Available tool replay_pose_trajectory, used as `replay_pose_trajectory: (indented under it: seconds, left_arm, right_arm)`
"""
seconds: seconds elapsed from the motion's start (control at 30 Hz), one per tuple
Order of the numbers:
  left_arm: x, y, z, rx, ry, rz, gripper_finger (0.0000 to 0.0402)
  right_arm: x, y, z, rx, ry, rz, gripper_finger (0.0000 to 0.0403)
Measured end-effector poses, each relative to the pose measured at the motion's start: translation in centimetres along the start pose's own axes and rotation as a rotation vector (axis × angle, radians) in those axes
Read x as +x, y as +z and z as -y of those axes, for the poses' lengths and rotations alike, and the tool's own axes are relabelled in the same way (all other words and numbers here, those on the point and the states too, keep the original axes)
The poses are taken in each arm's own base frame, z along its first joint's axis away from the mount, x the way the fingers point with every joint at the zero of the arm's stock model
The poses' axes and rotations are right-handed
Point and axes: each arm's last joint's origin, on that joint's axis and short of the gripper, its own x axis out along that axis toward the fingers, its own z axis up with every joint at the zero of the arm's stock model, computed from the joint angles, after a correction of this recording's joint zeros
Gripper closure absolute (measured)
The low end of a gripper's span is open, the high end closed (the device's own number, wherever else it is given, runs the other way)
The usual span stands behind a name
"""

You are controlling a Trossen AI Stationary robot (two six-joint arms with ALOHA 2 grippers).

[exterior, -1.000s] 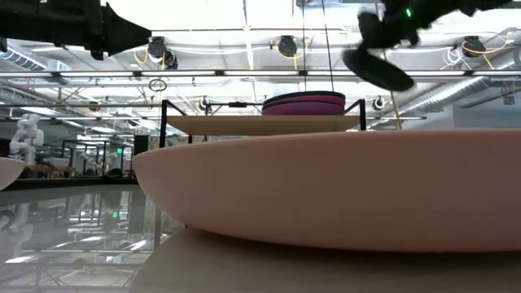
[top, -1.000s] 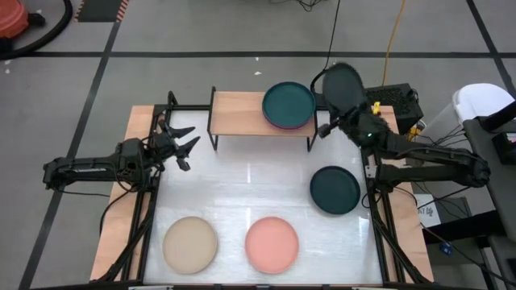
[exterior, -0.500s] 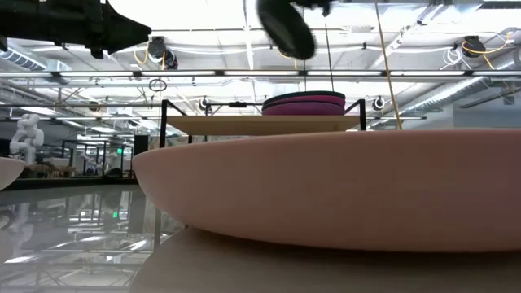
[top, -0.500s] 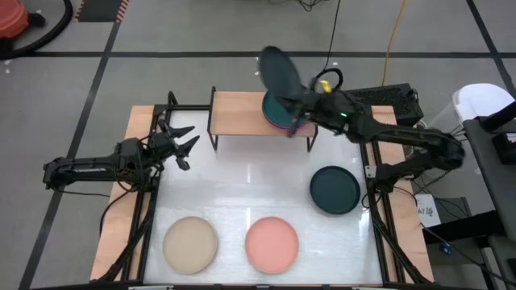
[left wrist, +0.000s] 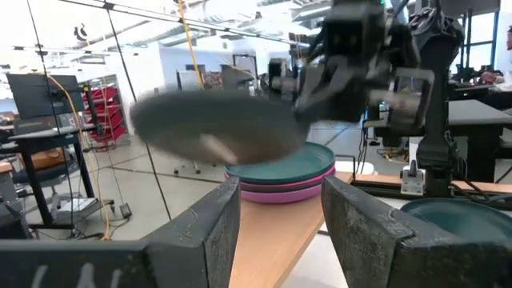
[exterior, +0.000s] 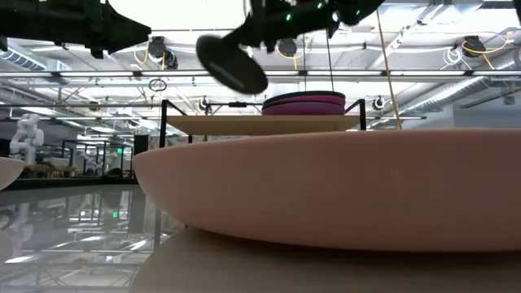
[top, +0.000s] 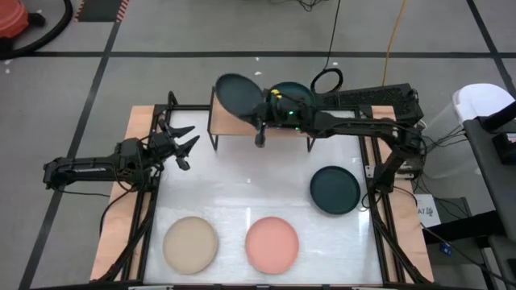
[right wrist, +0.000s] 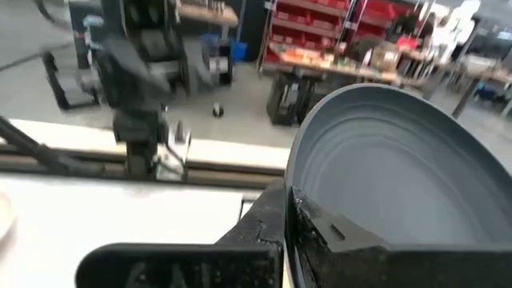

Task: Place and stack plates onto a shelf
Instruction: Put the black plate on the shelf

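My right gripper (top: 260,113) is shut on a dark grey plate (top: 238,95) and holds it tilted in the air above the left half of the light-wood shelf (top: 230,122). On the shelf's right half stands a stack (exterior: 303,103) with a dark teal plate on top and purple and magenta ones beneath. The left wrist view shows the held plate (left wrist: 216,132) in front of that stack (left wrist: 280,172). My left gripper (top: 187,143) waits open near the table's left edge. My right gripper pinches the dark grey plate by its rim (right wrist: 298,200) between its two fingers, one finger (right wrist: 320,232) on the plate's hollow upper face, the other on its underside. It comes level from the table's right side. The plate (exterior: 232,63) is lifted clear of the shelf and tilted.
On the white table lie a dark teal plate (top: 334,190) to the right, a beige plate (top: 190,244) and a salmon pink plate (top: 272,244) near the near edge. The pink plate (exterior: 342,187) fills the low view's foreground. The shelf's left half is bare wood.
My right gripper has carried the dark grey plate from beyond the shelf's right end toward the table's left, up over the stack and then down again, to above the shelf's left half. The plate has stayed tilted in the hold.
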Motion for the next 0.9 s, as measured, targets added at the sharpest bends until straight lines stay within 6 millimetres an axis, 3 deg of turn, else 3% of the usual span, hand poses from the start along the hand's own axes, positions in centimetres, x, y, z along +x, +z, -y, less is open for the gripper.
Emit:
replay_pose_trajectory:
  seconds: [0.2, 0.33, 0.9]
  left_arm:
    - [0.0, 0.0, 0.0, 0.002, 0.0, 0.0, 0.022]
    - [0.0, 0.0, 0.0, 0.002, 0.0, 0.0, 0.022]
    - [0.0, 0.0, 0.0, -0.001, 0.0, 0.0, 0.022]
  right_arm:
    - [2.6, -3.8, -0.6, 0.021, 0.05, -0.09, 0.0403]
    - [3.4, -5.3, -0.8, 0.04, 0.059, -0.134, 0.0403]
    - [3.3, -6.8, -0.8, 0.051, -0.006, -0.291, 0.0402]
